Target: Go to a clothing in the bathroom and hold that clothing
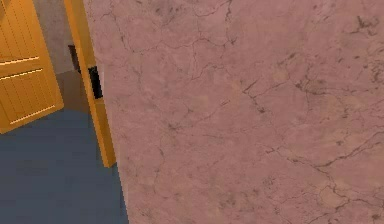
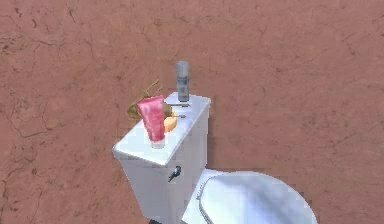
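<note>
Pink veined marble wall close ahead: driving forward risks my base striking it. White porcelain toilet carries an upright pink tube, easily toppled by my arm. Where the clothing lies, and the state of my gripper, I cannot tell.

wall: pinkish-brown stone wall, dark crack-like veins
door: orange panelled wooden door
floor: plain dark blue-grey floor
toilet: white ceramic toilet
tube: pink upright tube, white cap
canister: grey cylindrical canister
</note>
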